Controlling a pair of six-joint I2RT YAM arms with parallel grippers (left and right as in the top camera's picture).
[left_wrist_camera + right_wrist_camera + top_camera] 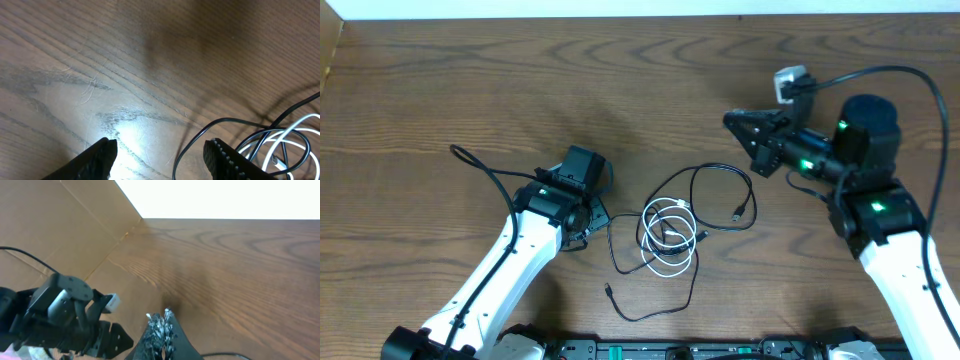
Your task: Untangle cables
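1. Looking down from overhead, you've got the white cable [668,238] coiled in the middle of the tabletop [470,80], and the black cable [720,168] is looped through and around it.
2. Your left tool [161,150] is released. Its fingers are spread with bare wood and a bit of black cable visible between them, just left of the tangle.
3. Your right tool [161,322] is clenched on nothing, fingertips pressed together, well apart from the cables on the far right side.
4. One small black plug [737,213] lies just right of the coil.

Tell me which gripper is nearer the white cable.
Left. The left gripper sits close beside the white cable, on its left; the right gripper is farther off, toward the far right.
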